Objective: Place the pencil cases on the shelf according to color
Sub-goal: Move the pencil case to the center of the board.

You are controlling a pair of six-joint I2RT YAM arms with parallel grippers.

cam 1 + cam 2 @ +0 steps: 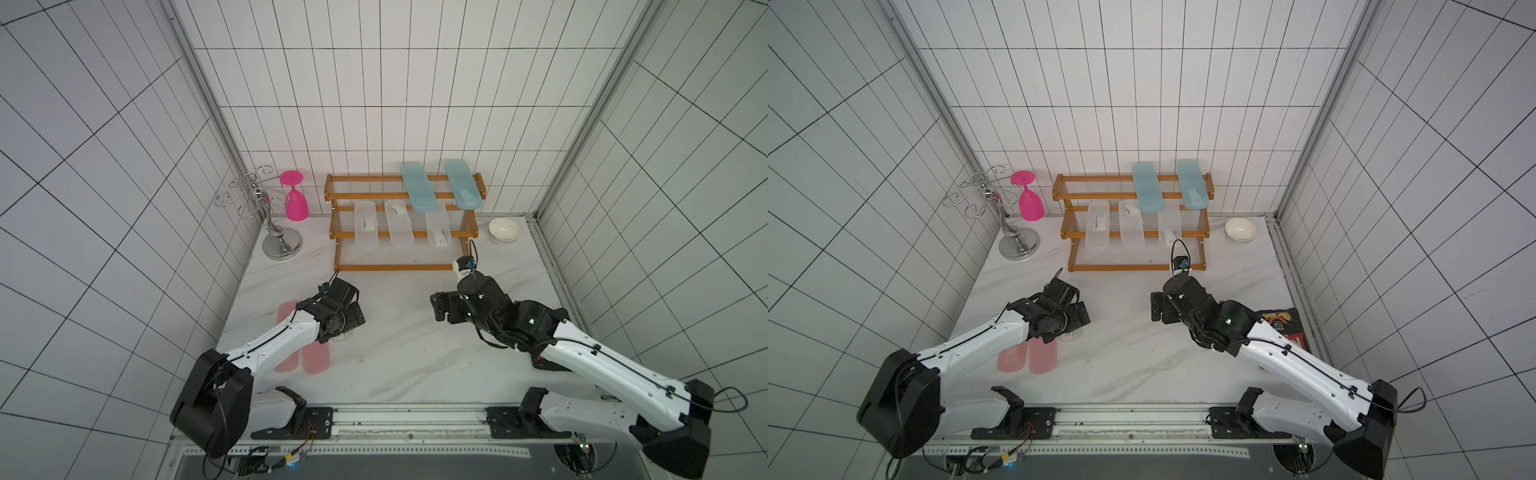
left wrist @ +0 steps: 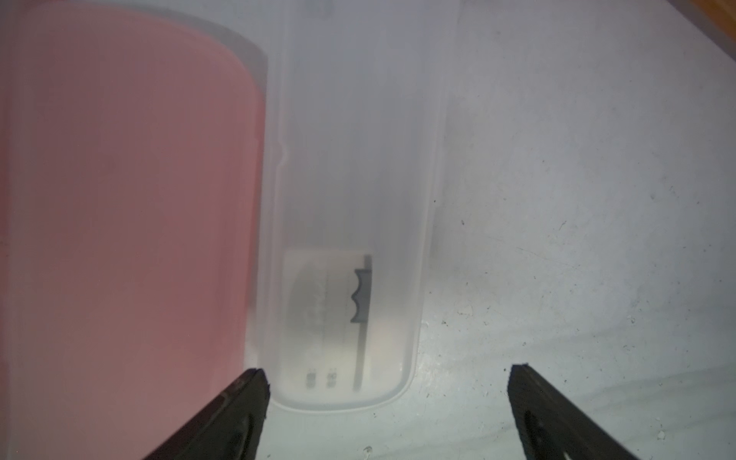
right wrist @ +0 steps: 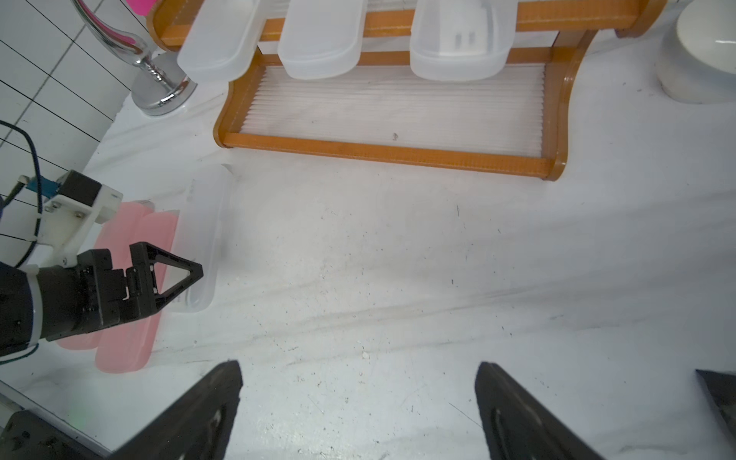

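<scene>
The left pincer hangs wide over the clear-frosted flat plastic pencil case beside two pink ones near the surface's left edge, seemingly bound for the clear tier of the orange-brown wooden shelf; the right pincer gapes empty

The shelf stands at the back of the tabletop, two pencil cases side by side on the right half of its top tier, three more cases in a row along the middle tier. Left of it, the wire stand with a glass hanging on it; right of it, a bowl. Front left, three further cases lie side by side on the tabletop.
</scene>
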